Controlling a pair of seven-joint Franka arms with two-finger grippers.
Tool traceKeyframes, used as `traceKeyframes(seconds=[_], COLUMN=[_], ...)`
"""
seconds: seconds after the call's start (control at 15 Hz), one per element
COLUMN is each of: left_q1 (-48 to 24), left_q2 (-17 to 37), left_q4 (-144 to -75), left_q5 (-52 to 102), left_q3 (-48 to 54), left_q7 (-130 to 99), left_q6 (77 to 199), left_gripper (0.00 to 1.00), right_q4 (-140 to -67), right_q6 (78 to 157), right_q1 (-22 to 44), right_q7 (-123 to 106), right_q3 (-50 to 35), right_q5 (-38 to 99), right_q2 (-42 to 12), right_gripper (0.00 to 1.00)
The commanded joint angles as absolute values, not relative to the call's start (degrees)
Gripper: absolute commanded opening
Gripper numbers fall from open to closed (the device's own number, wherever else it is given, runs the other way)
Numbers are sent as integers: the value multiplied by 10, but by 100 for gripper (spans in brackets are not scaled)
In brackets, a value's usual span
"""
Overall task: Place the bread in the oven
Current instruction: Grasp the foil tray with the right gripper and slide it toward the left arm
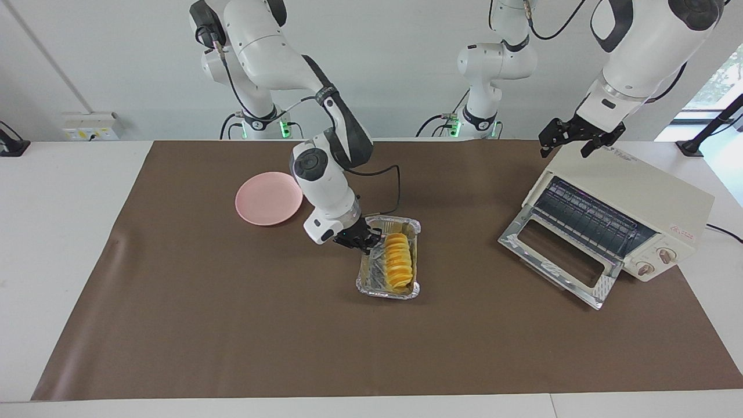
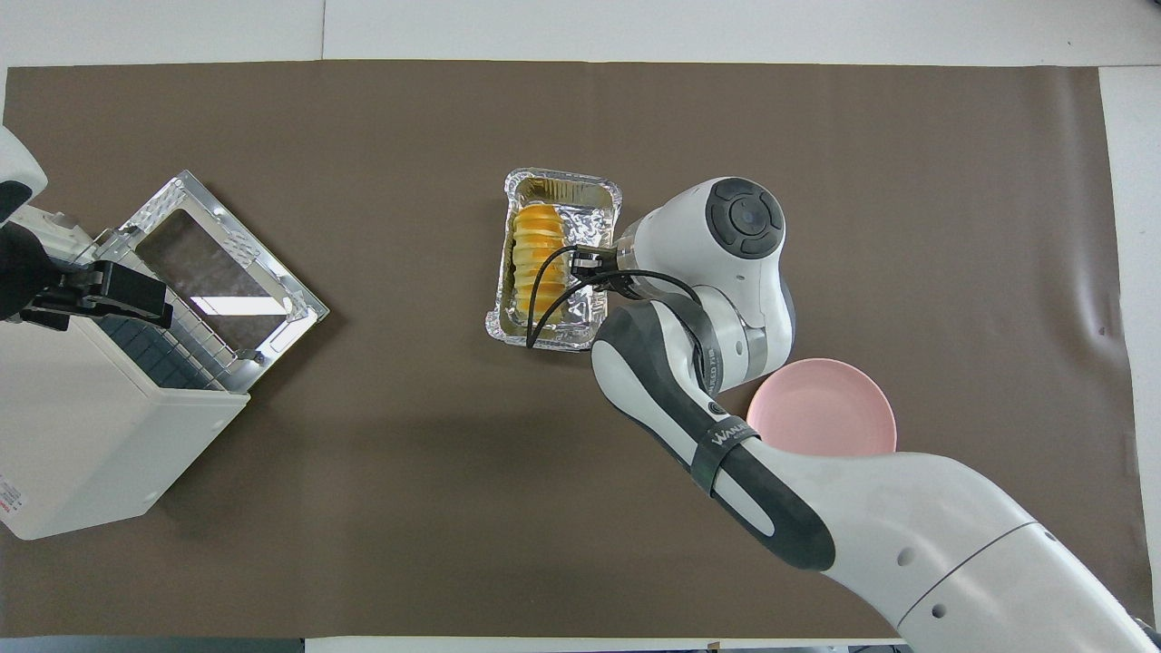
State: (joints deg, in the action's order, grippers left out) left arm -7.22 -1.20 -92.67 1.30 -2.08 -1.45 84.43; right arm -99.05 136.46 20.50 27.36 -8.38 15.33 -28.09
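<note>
The bread (image 1: 399, 261) is a yellow-orange ridged loaf lying in a crinkled foil tray (image 1: 388, 291) in the middle of the table. It shows in the overhead view (image 2: 533, 258) too, in the tray (image 2: 562, 186). My right gripper (image 1: 363, 239) is low at the tray's long wall toward the right arm's end of the table, beside the bread (image 2: 580, 265). The cream-white oven (image 1: 644, 203) stands at the left arm's end with its glass door (image 1: 557, 255) dropped open. My left gripper (image 1: 566, 150) hangs open over the oven's top (image 2: 100, 292).
A round pink plate (image 1: 269, 198) lies nearer to the robots than the tray, toward the right arm's end (image 2: 821, 408). A brown mat (image 1: 232, 325) covers the table. The right arm's cable loops over the tray.
</note>
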Motion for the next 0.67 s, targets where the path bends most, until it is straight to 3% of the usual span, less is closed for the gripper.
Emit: traceKeyframes(seconds=[0.0,0.2,0.33,0.47,0.6], left_q1=[-66,-66,-69,-73,-74], left_q2=[-21,-21,-21,-21,-22], left_q4=[-933,-933,-933,-933,-933], left_q5=[19,20,20,20,20], left_q3=[-17,-17,-15,-15,-12], left_q7=[-19,-19,-17,-18,-18], left_q6=[850,850,853,846,847], left_gripper=[100,100,100,100,100], right_q4=[-982,-989,-992,-987,-966], right_q6=[1369,1370,1369,1358,1325], right_q1=[205,204,204,199,192], right_q7=[278,277,278,278,277], right_q3=[-83,-82,-82,-80,-78], right_q5=[163,158,157,155,143], right_q2=[-287,-287,-286,-285,-284], right_gripper=[0,0,24,31,44])
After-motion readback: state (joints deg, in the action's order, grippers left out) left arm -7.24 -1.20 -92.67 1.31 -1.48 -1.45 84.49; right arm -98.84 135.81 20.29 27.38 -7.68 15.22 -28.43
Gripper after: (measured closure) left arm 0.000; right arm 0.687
